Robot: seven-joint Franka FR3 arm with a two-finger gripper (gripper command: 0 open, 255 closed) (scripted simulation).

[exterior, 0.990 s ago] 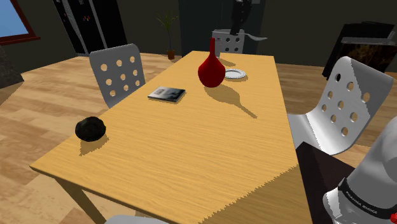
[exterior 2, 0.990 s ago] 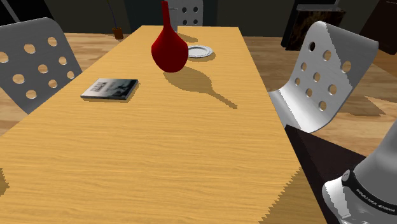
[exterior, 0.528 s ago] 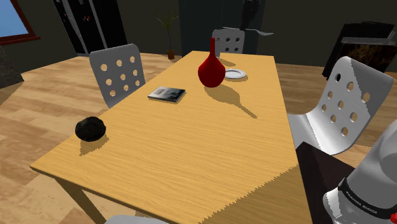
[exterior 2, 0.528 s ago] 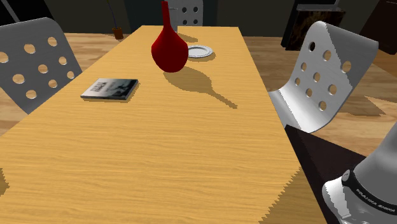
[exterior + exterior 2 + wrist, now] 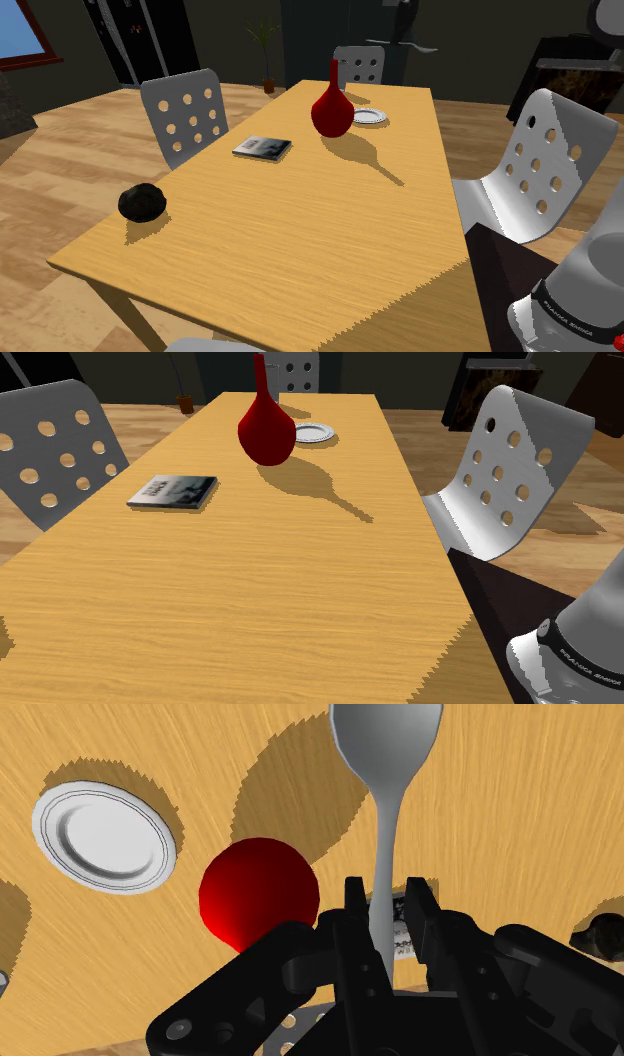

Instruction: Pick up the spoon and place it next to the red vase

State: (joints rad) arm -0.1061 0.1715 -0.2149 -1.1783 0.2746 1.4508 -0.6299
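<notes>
High above the table's far end, my black gripper (image 5: 404, 30) is shut on a grey spoon (image 5: 423, 46), which sticks out toward the shoulder view's right. In the wrist view the gripper (image 5: 385, 939) clasps the spoon (image 5: 385, 764) by its handle, bowl pointing away from the hand. The red vase (image 5: 258, 894) stands upright on the wooden table (image 5: 520, 814) left of the gripper's fingers in the wrist view. It is also near the far end in the shoulder view (image 5: 332, 110) and the second exterior view (image 5: 266, 427).
A white plate (image 5: 369, 116) lies just beyond the vase. A book (image 5: 263, 148) lies mid-table and a black lump (image 5: 142, 202) sits near the shoulder view's left edge. Grey perforated chairs (image 5: 185, 115) (image 5: 540, 165) flank the table; another (image 5: 360, 66) stands at its far end.
The gripper has carried the spoon toward the shoulder view's right and slightly higher above the table's far end. Nothing on the table has moved.
</notes>
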